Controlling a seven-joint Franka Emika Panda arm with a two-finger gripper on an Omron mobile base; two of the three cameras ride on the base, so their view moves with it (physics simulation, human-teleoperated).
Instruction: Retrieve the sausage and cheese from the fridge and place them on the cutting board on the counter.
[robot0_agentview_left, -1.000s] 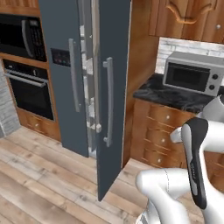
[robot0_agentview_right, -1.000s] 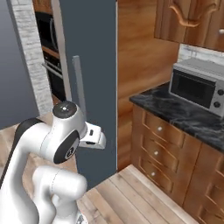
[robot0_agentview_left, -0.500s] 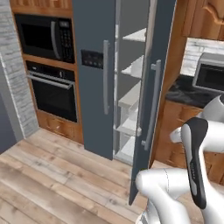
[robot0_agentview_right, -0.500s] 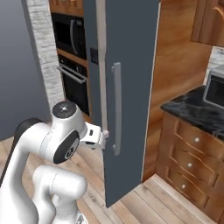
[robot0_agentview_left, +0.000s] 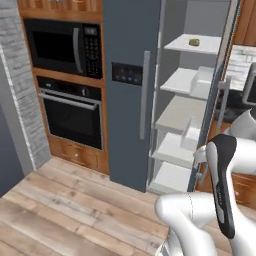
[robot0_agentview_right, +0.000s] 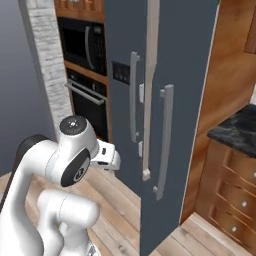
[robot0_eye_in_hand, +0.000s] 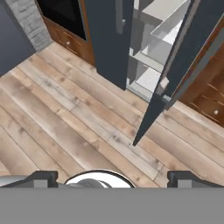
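Cheese, small yellowish-olive lump, sits on the top white shelf of the tall dark blue-grey fridge; right door hangs open so the shelves are exposed. Sausage not made out on any shelf from here. Hand is released, fingers spread wide, holding nothing, aimed down at the wooden plank floor well short of the shelves. Black marble table sits right of the fridge. Looks like the approach phase.

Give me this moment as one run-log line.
fridge: right door open | cheese: on top shelf | gripper: open, empty, facing floor | stage: approaching fridge
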